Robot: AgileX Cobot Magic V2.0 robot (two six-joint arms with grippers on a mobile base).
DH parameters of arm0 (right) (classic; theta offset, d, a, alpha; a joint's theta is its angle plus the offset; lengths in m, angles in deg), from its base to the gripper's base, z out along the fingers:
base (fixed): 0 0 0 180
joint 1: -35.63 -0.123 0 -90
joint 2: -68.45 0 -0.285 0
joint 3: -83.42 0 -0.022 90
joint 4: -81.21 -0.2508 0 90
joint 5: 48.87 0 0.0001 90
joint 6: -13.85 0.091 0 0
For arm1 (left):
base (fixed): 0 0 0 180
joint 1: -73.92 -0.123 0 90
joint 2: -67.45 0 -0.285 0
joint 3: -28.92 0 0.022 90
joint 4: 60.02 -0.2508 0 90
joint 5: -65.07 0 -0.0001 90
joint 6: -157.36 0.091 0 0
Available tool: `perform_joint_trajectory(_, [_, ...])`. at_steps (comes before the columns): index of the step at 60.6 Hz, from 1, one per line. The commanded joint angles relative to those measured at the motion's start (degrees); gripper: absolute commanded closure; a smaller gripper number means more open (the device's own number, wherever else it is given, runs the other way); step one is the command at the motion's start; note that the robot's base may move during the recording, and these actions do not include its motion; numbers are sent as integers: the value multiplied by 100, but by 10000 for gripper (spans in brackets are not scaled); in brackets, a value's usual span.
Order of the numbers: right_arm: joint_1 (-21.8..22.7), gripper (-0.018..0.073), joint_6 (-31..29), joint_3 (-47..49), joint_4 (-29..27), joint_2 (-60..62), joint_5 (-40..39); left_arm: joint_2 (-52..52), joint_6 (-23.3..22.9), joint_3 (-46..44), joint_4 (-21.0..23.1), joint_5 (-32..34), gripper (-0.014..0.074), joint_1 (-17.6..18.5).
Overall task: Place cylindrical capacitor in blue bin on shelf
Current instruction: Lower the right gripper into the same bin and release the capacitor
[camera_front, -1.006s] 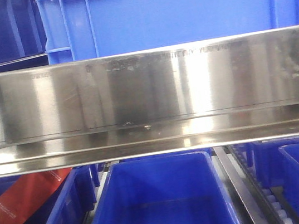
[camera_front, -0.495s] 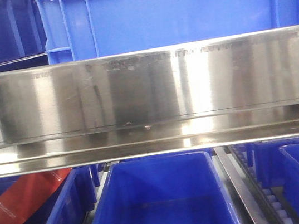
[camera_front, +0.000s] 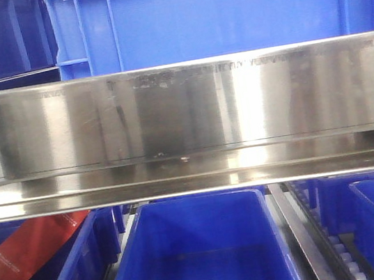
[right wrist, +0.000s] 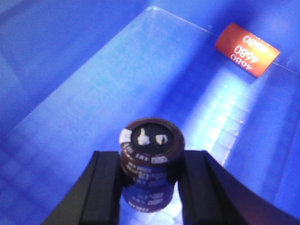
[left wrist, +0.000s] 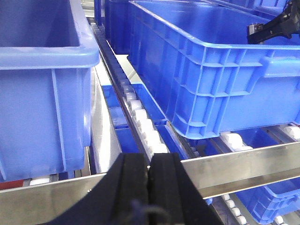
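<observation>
Between right hand (right wrist: 151, 187) fingers (right wrist: 105, 187): cylindrical capacitor (right wrist: 150, 161), over blue bin (right wrist: 84, 84).

The site is presenting as an industrial parts store or warehouse picking area. A stainless steel shelf (camera_front: 184, 123) with a broad reflective front rail is carrying rows of blue bins (camera_front: 196, 251) on white roller tracks (left wrist: 143, 129), in the manner of flow racking. An orange cylinder (right wrist: 247, 49) printed 4680 is lying inside one bin
</observation>
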Motion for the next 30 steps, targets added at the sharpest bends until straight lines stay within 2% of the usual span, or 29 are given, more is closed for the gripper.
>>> perform_joint_trajectory(1, [1,655,14,64,13,32,-34,-21,-26,14,5,105,708,-11])
perform_joint_trajectory(5, [1,494,14,64,13,32,-11,-21,-26,14,5,105,708,-11])
perform_joint_trajectory(11, [1,145,14,64,13,32,-11,-21,-26,14,5,105,708,-11])
perform_joint_trajectory(15, [1,-1,14,64,13,32,2,-21,-26,14,5,105,708,-11])
perform_joint_trajectory(16, [1,-21,14,64,13,32,2,-21,-26,14,5,105,708,-11])
perform_joint_trajectory(30, [23,-9,14,117,13,132,2,-21,-26,14,5,105,708,-11])
